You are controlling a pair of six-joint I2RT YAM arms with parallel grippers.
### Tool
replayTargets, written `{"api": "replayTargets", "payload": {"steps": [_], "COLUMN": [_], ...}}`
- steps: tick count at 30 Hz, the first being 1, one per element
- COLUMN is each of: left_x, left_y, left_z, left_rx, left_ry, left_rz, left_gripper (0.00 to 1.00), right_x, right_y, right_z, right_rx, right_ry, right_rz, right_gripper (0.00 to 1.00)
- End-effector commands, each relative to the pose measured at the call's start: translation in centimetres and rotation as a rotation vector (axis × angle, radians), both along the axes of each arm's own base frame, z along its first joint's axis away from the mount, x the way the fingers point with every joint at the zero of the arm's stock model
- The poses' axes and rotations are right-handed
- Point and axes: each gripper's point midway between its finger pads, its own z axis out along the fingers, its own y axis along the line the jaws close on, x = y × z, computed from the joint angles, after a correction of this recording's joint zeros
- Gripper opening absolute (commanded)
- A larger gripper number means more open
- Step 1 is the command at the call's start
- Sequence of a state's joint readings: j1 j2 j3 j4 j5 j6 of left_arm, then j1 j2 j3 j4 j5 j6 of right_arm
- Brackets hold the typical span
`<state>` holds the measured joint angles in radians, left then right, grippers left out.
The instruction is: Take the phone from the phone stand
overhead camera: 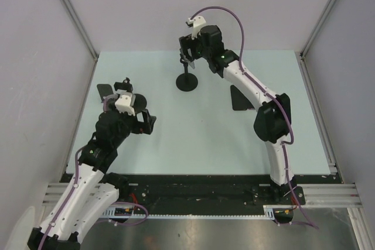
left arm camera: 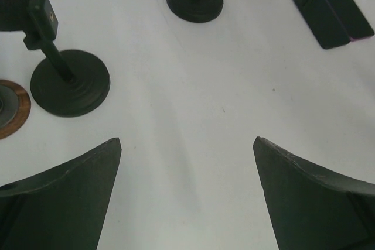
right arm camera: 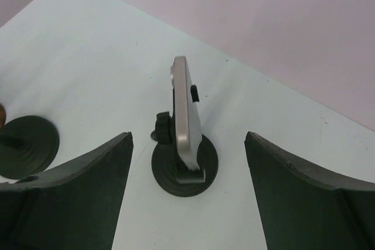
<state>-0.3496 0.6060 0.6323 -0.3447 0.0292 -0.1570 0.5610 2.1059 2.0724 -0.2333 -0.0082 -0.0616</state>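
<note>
phone (right arm camera: 186,109) is standing edge-on, long axis upright, in the far stand (right arm camera: 206,159); i'm hovering the right gripper (right arm camera: 188,140) facing it, jaws wide either side, not touching; left gripper (left arm camera: 187,144) is gaping wide, nearer me.

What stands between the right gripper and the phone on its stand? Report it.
Nothing visible does. In the right wrist view the phone stands edge-on in its stand, straight ahead of the open right gripper. A second stand sits off to one side.
</note>
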Motion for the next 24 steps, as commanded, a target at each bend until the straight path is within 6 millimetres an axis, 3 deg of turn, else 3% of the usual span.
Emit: {"api": "replayTargets", "payload": {"steps": [1, 2, 5, 8, 9, 13, 17, 18, 20, 21, 22, 24], "left_x": [0.1, 0.2, 0.5, 0.6, 0.6, 0.5, 0.6, 0.5, 0.5, 0.5, 0.5, 0.4], "left_y": [0.3, 0.3, 0.3, 0.4, 0.4, 0.4, 0.3, 0.2, 0.1, 0.0, -0.1, -0.5], "left_z": [-0.4, -0.5, -0.3, -0.3, -0.4, -0.4, -0.3, -0.3, -0.5, -0.5, -0.6, -0.6], "left_rx": [0.014, 0.027, 0.038, 0.055, 0.056, 0.059, 0.056, 0.053, 0.051, 0.051, 0.048, 0.044], "left_ry": [-0.015, -0.013, -0.017, -0.022, -0.021, -0.024, -0.024, -0.025, -0.018, -0.018, -0.012, -0.007], "left_rz": [0.015, 0.011, 0.007, 0.003, 0.003, 0.002, -0.002, -0.006, -0.011, -0.014, -0.016, -0.031], "left_gripper": [1.00, 1.00, 1.00, 1.00, 1.00, 1.00, 1.00, 1.00, 1.00, 1.00, 1.00, 1.00], "right_x": [2.5, 2.9, 3.7, 4.0, 4.0, 2.7, 0.2, -0.9, -2.5, -3.7, -4.5, -5.9], "right_y": [0.4, 0.4, 0.8, 1.0, 0.9, 0.6, -0.8, -1.4, -2.3, -3.2, -3.6, -4.7], "right_z": [0.0, 1.0, 0.3, 0.1, -0.3, 0.1, 2.2, 4.0, 3.1, 5.2, 3.9, 4.0], "right_rx": [-0.025, -0.012, -0.007, 0.003, -0.002, -0.013, -0.032, -0.020, -0.039, -0.014, -0.035, -0.046], "right_ry": [-0.033, -0.054, -0.058, -0.059, -0.052, -0.046, -0.076, -0.101, -0.078, -0.098, -0.070, -0.054], "right_rz": [-0.049, -0.054, -0.064, -0.067, -0.075, -0.080, -0.120, -0.128, -0.147, -0.161, -0.167, -0.183], "right_gripper": [0.78, 0.76, 0.65, 0.45, 0.32, 0.02, 0.00, 0.00, 0.00, 0.00, 0.00, 0.00]}}
